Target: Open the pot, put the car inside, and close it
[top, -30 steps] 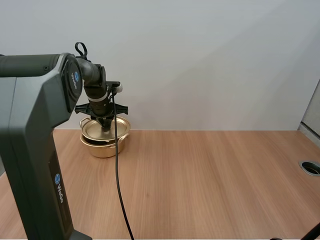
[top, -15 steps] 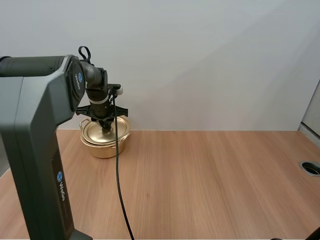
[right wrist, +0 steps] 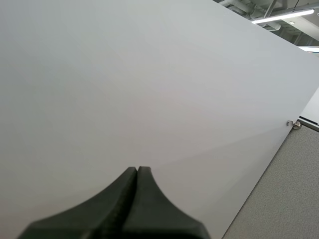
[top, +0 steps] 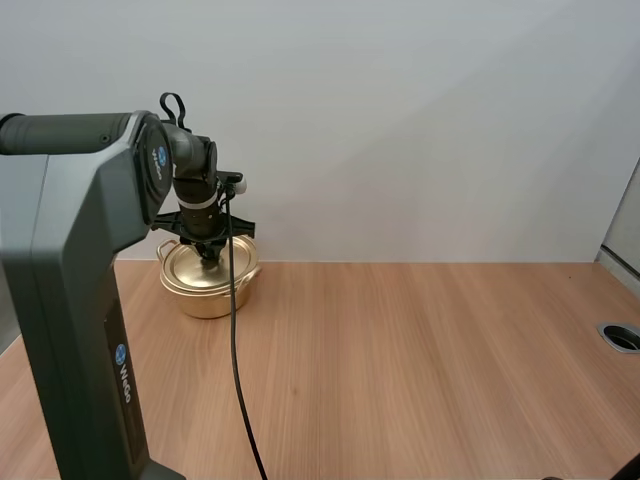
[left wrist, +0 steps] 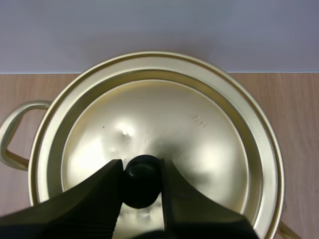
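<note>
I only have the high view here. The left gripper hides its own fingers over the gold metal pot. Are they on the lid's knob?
Observer: Yes, the left gripper pinches the lid's round black knob between its tips.
Operator: Is the lid on the pot?
Observer: The domed gold lid lies centred inside the rim of the gold metal pot.
Operator: And the right arm?
Observer: The right gripper is shut on nothing, fingers lying together.
</note>
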